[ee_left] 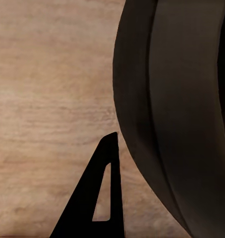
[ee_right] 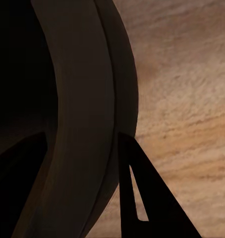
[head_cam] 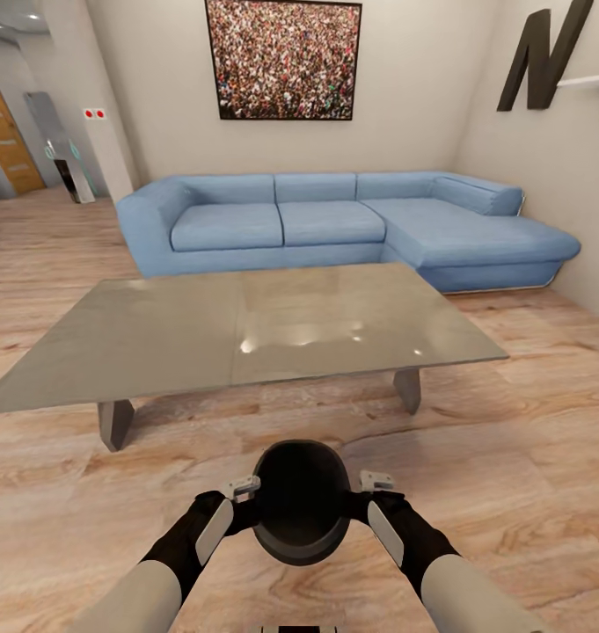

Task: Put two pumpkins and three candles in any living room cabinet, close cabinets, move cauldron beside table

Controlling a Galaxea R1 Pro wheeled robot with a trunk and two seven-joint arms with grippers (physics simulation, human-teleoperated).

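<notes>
The black cauldron (head_cam: 301, 501) sits low in the head view, mouth up, between my two arms and over the wooden floor, a short way in front of the grey table (head_cam: 158, 334). My left gripper (head_cam: 249, 510) is shut on its left rim and my right gripper (head_cam: 356, 508) on its right rim. In the left wrist view the cauldron wall (ee_left: 182, 99) is close up, with one black finger (ee_left: 92, 198) outside it. The right wrist view shows the wall (ee_right: 78, 99) with one finger (ee_right: 137, 198) outside and a dark shape inside. Pumpkins, candles and cabinet are out of view.
A blue corner sofa (head_cam: 334, 220) stands behind the table against the far wall, under a framed picture (head_cam: 283, 57). A large dark letter (head_cam: 541, 57) and a white shelf (head_cam: 589, 83) are on the right wall. Wooden floor (head_cam: 528, 413) runs around the table.
</notes>
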